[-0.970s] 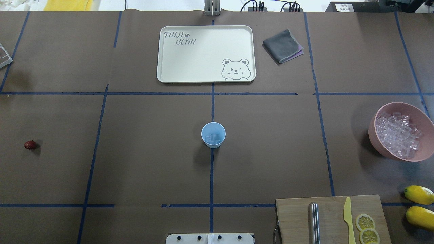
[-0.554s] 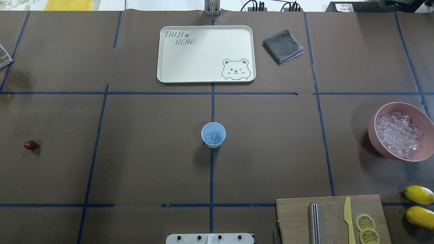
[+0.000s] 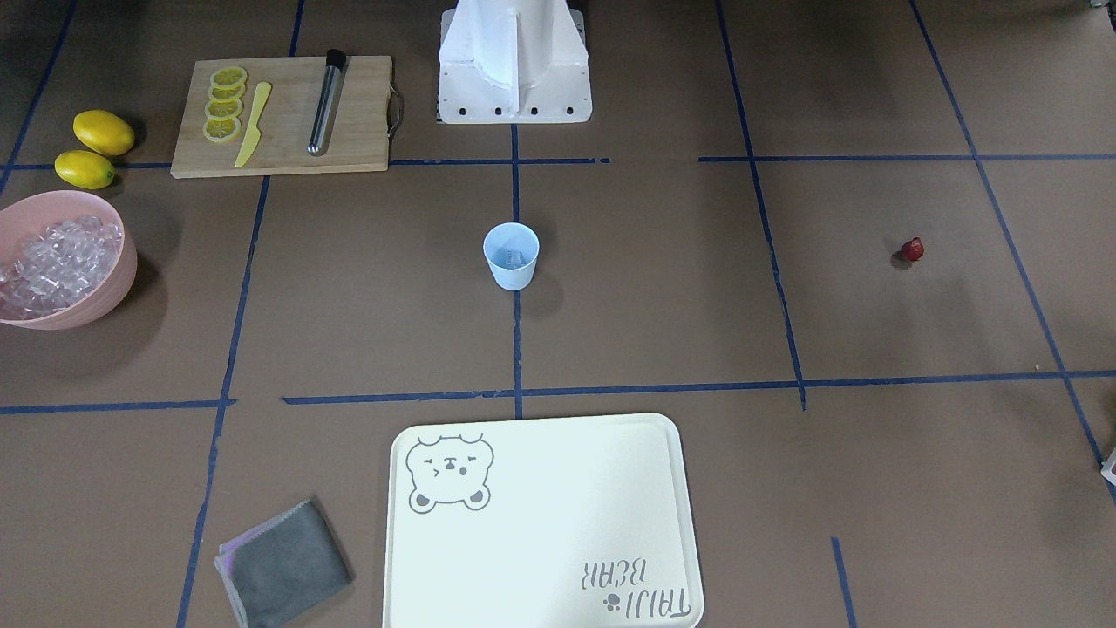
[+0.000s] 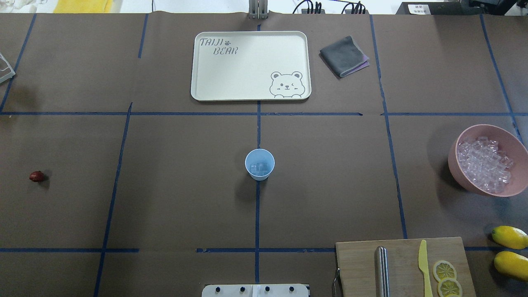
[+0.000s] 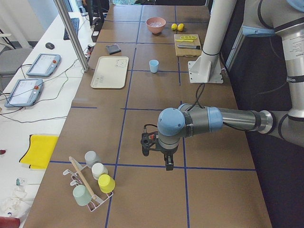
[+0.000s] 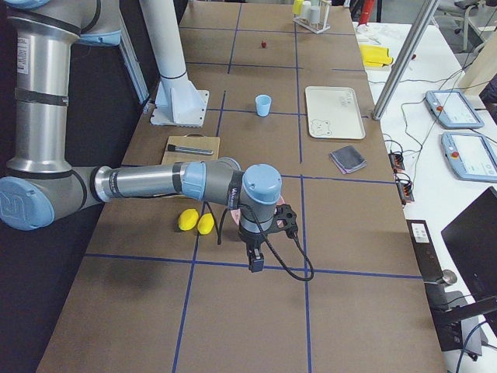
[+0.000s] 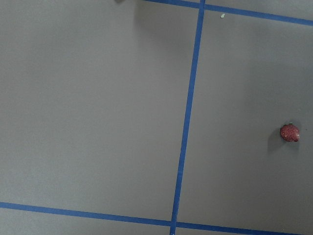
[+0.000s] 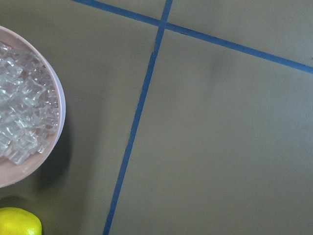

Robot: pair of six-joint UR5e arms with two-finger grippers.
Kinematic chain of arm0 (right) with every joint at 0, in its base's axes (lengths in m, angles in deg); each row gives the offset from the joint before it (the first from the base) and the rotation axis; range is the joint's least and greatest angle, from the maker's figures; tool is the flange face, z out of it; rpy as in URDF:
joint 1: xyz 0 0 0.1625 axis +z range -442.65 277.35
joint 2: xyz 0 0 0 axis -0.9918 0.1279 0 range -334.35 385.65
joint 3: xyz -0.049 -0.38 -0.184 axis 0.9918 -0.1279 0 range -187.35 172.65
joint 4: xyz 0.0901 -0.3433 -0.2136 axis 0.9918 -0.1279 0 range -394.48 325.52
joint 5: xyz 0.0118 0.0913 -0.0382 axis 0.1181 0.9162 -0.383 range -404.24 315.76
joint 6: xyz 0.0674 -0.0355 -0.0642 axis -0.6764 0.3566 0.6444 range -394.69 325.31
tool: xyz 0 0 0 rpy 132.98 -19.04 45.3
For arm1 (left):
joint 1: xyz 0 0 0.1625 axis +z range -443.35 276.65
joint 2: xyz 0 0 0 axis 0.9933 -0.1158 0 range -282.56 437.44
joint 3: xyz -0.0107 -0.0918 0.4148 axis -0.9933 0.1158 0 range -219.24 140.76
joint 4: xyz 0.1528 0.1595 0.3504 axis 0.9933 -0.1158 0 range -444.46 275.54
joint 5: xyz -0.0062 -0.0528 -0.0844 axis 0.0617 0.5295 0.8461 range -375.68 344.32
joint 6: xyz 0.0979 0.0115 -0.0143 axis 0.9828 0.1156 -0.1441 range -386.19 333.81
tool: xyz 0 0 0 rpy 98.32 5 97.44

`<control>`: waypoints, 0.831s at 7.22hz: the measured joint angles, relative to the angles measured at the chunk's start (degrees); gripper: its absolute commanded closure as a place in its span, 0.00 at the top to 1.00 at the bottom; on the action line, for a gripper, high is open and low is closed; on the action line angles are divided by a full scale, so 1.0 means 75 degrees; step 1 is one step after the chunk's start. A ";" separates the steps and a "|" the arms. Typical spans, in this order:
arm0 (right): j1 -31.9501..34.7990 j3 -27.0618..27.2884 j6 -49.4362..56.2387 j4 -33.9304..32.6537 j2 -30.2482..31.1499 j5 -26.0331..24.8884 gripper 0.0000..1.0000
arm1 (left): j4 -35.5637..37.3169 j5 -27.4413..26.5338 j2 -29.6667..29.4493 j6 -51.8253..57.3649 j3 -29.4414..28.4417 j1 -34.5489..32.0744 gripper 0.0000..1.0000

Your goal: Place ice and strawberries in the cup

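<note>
The pale blue cup stands upright at the table's middle with a few clear ice chunks in its bottom. More ice fills the pink bowl at the right. The small red strawberry lies alone at the far left; it also shows in the left wrist view. My left gripper hangs high above the table's left end. My right gripper hangs above the right end near the bowl. Both show only in the side views, so I cannot tell whether they are open or shut.
A cream bear tray and a folded grey cloth lie at the back. A wooden cutting board with a metal tool, yellow knife and lemon slices sits front right. Two lemons lie beside it. A cup rack stands far left.
</note>
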 measured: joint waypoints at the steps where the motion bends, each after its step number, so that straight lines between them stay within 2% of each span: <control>1: 0.0000 -0.0017 -0.0004 0.0008 0.0006 0.0004 1.00 | -0.0309 0.0162 -0.0027 -0.0511 -0.0051 0.0653 1.00; 4: 0.0000 -0.0034 -0.0006 0.0014 0.0016 0.0041 1.00 | -0.1999 0.0059 -0.0684 -0.2521 -0.0780 0.2598 1.00; 6: 0.0000 -0.0013 0.0001 0.0021 0.0018 0.0057 1.00 | -0.3098 -0.0851 -0.1097 -0.3631 -0.1260 0.3755 1.00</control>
